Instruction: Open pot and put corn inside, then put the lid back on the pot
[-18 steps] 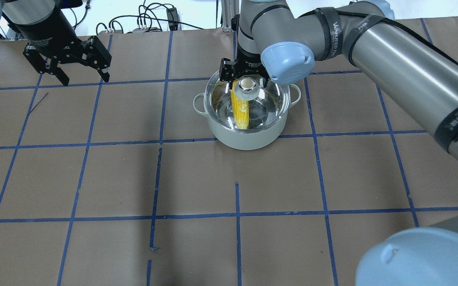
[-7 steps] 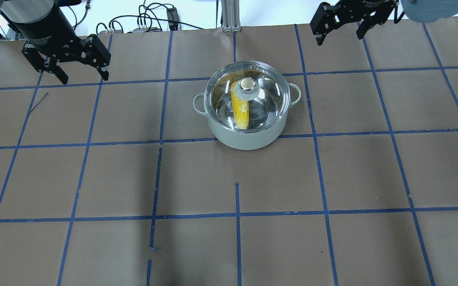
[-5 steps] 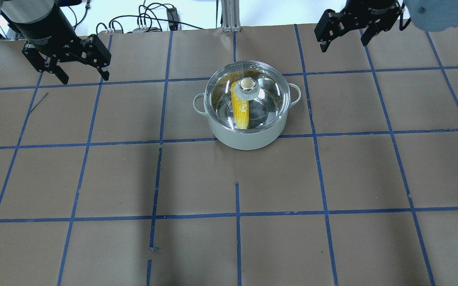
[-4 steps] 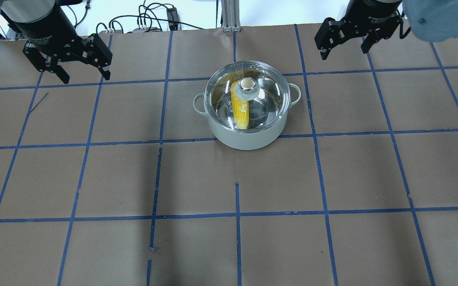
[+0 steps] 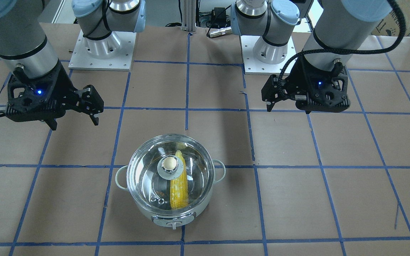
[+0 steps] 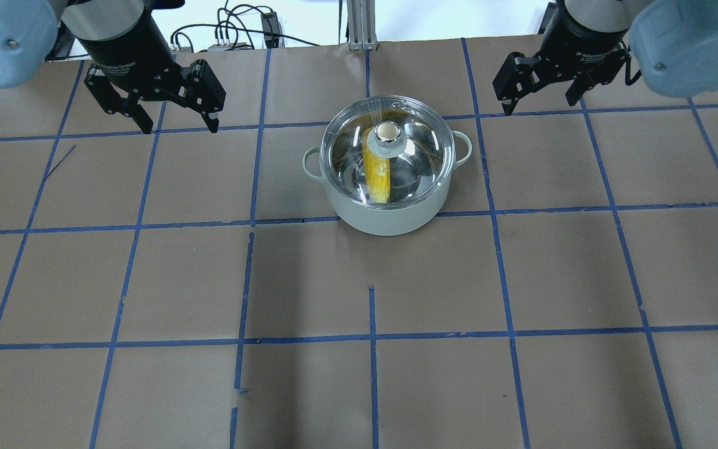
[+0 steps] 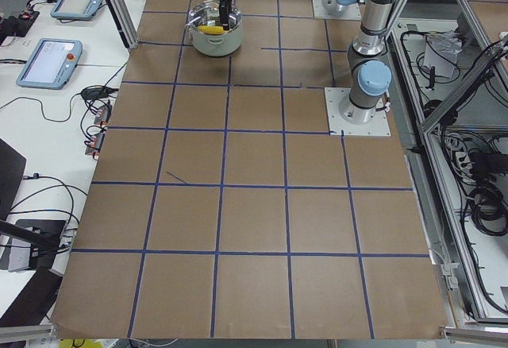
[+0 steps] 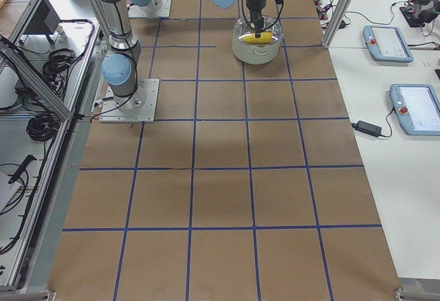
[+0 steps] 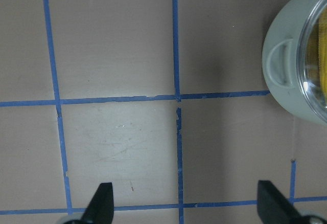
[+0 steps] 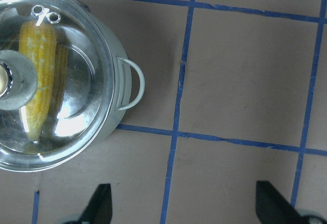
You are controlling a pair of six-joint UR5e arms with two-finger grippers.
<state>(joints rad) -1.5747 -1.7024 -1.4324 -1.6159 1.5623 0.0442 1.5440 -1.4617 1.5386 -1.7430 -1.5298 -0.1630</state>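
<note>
The pot [image 6: 387, 215] stands on the table at the far centre. The glass lid [image 6: 415, 156] sits on it, beige knob [image 6: 387, 130] up. The corn [image 6: 376, 174] lies inside, seen through the glass. The pot [image 5: 171, 219], lid [image 5: 148, 177] and corn [image 5: 178, 192] also show in the front view. My left gripper [image 6: 179, 128] is open and empty, to the pot's left. My right gripper [image 6: 540, 106] is open and empty, to the pot's far right. The left wrist view shows the pot [image 9: 286, 75] at its right edge. The right wrist view shows the lid [image 10: 87, 81] and corn [image 10: 38, 86].
The table [image 6: 371, 374] is brown paper with a blue tape grid. Cables [image 6: 234, 31] lie beyond its far edge. The two arm bases [image 5: 101, 49] stand on white plates on the robot's side.
My right gripper has let go of the lid's knob and drawn back to the far right. My left gripper has moved right, closer to the pot. Pot, lid and corn have not moved.
</note>
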